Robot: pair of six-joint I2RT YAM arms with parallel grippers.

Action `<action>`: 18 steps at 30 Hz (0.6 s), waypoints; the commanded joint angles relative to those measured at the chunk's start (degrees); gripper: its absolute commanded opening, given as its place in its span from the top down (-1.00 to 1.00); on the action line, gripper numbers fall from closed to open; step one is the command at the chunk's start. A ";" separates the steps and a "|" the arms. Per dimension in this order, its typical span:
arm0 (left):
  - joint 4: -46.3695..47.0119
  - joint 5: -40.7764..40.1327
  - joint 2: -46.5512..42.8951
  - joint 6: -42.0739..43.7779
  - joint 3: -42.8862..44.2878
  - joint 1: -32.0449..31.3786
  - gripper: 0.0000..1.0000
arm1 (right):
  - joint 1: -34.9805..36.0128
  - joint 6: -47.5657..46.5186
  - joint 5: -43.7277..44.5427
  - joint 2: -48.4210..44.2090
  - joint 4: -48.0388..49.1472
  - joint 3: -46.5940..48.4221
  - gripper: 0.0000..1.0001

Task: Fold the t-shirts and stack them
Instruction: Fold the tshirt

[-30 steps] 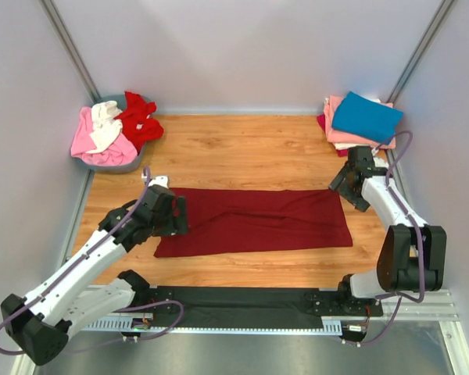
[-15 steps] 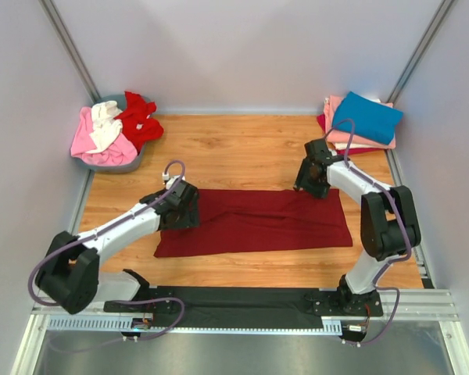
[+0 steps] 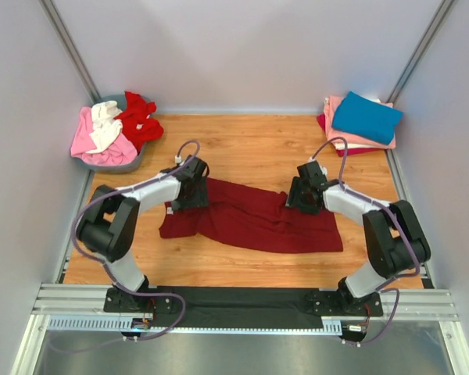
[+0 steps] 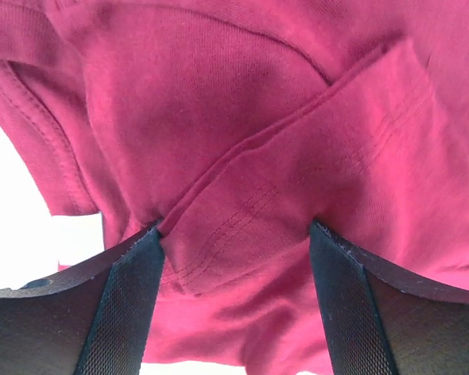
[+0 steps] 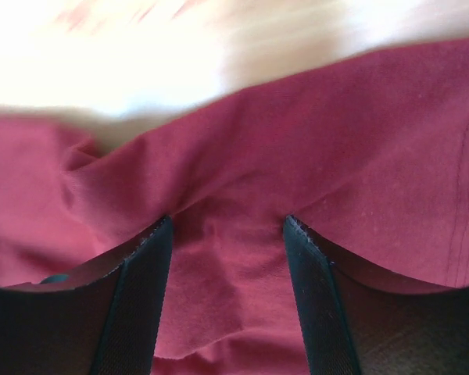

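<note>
The dark maroon t-shirt (image 3: 258, 223) lies bunched and skewed across the middle of the wooden table (image 3: 242, 148). My left gripper (image 3: 194, 187) holds its far left edge. In the left wrist view the fingers (image 4: 129, 305) stand apart with a hemmed fold of the maroon cloth (image 4: 242, 234) pinched between them. My right gripper (image 3: 299, 195) is part open at the far edge right of centre, and maroon cloth (image 5: 230, 266) is bunched between its fingers (image 5: 309, 289). A folded stack with the teal-blue t-shirt (image 3: 367, 117) on top of a pink one (image 3: 340, 134) sits at the back right.
A grey basket (image 3: 129, 162) at the back left holds crumpled pink (image 3: 82, 141), white (image 3: 105, 125) and bright red (image 3: 141, 117) shirts. Grey walls close in the left, right and back. A black rail (image 3: 242, 301) runs along the near edge.
Both arms swung inward onto the shirt's far edge and partly closed on it. The flat maroon rectangle is now pulled askew, its far right corner drawn in and its left end bunched.
</note>
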 commanded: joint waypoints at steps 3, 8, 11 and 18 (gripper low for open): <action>-4.82 3.63 13.69 6.12 19.77 3.20 -0.58 | 16.45 11.64 -12.63 -1.58 2.35 -16.32 -0.25; -12.31 16.13 35.92 14.53 56.94 3.64 -0.51 | 37.99 21.15 -15.64 -3.60 -0.06 -9.86 -0.28; -17.98 24.17 46.91 17.10 78.90 3.47 -0.59 | 41.61 19.14 -9.34 -7.36 -11.38 -0.55 -0.39; -11.53 23.50 36.17 18.43 76.18 3.47 -0.99 | 36.01 13.25 10.73 -18.10 -30.33 10.90 -0.65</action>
